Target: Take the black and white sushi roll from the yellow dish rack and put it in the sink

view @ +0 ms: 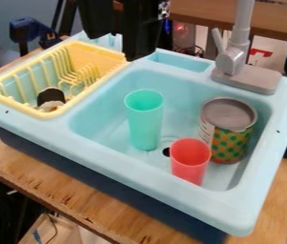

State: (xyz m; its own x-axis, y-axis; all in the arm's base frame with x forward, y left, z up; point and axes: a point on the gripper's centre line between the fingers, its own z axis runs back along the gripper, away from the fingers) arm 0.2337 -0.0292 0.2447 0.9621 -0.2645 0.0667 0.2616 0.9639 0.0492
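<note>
Claw [133, 50] is at the top of the frame, left of centre, over the back edge of the light-blue sink [97, 147], by the right corner of the yellow dish rack [101, 53]. Can't tell if it's wide or narrow; no held item visible. Nearest cup is the green cup [145, 120], upright in the basin near mid-frame, apart from the claw.

Red cup [190, 159] is lower right of centre, in front of the patterned can [230, 143]; can't tell if those two touch. Can is upright with a grey top, right side of the basin. Dark drain hole [167, 151] between the cups. Rack sits upper left with a small black-and-white item [50, 98] inside. Grey faucet [233, 57] upper right, behind the basin. Sink stands on a wooden table [76, 205].

Step looks like no contact with the cups or can. From this pose, reaching either cup would call for coming forward and down into the basin, clear of the rack corner.

Can label: green and orange pattern, pale panel on its left side with marks too small to read. Cups look plain, no writing.
</note>
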